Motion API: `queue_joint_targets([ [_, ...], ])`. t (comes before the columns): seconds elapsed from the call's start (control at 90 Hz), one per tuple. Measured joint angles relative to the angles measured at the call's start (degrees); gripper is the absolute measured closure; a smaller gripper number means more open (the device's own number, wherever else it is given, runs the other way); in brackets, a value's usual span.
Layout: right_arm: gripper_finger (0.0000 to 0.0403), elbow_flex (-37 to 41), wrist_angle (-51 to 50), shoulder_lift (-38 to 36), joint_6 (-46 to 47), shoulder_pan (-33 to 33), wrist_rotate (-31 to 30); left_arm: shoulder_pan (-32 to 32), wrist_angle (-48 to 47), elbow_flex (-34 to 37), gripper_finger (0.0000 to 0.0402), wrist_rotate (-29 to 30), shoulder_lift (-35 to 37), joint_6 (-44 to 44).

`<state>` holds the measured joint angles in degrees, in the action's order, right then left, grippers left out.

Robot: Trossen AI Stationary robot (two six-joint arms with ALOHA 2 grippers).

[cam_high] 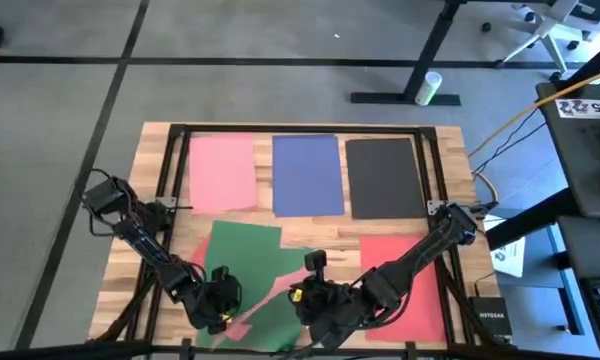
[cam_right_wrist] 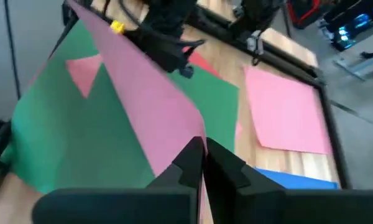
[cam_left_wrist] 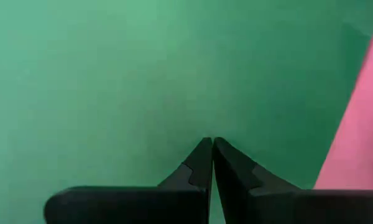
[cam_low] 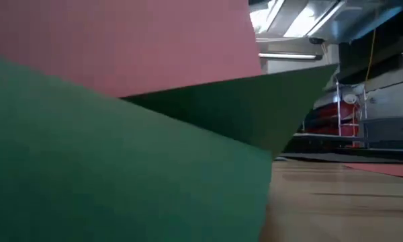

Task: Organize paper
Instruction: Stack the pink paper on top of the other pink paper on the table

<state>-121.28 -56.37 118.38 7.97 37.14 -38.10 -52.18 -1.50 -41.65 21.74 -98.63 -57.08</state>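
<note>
Pink [cam_high: 223,172], blue [cam_high: 307,175] and black [cam_high: 384,178] paper sheets lie flat in a row along the table's far side. A red sheet [cam_high: 410,285] lies at the near right. A green sheet [cam_high: 245,255] covers the near middle, and a second pink sheet [cam_right_wrist: 155,106] slants over it. My left gripper [cam_left_wrist: 210,144] is shut at the green sheet's near left part. My right gripper [cam_right_wrist: 201,146] is shut on the slanting pink sheet. The low view shows green [cam_low: 107,168] and pink [cam_low: 121,40] paper raised close to the camera. My left gripper's shut fingertips [cam_left_wrist: 202,149] meet on the green sheet [cam_left_wrist: 174,93], which spreads out ahead of them. Whether it pinches an edge or only presses on the sheet, I cannot tell. My right gripper pinches the pink sheet's near edge [cam_right_wrist: 196,132] between its two fingers. It comes from the table's right side. The sheet runs away from the fingers toward the left arm [cam_right_wrist: 168,37], lifted above the green paper.
A black frame rail [cam_high: 300,130] borders the wooden table [cam_high: 450,160]. A small pink triangle [cam_right_wrist: 84,73] shows on the green paper. Bare wood [cam_low: 342,202] lies to the right of the raised sheets in the low view. A white sheet [cam_high: 507,255] lies off the table's right edge.
</note>
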Motion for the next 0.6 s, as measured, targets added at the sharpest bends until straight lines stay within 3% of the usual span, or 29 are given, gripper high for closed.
queue_joint_targets([
  [0.333, 0.0403, -8.12, -6.27, -0.26, -0.81, -0.10, -6.31, 0.00, -1.01, 0.02, 0.0402, 0.37, 0.00, 1.18],
  [0.6, 0.0403, -11.19, -9.54, -0.26, -0.93, -0.57, -7.44, 0.33, -8.94, -0.15, 0.0401, 2.21, 0.15, -0.81],
])
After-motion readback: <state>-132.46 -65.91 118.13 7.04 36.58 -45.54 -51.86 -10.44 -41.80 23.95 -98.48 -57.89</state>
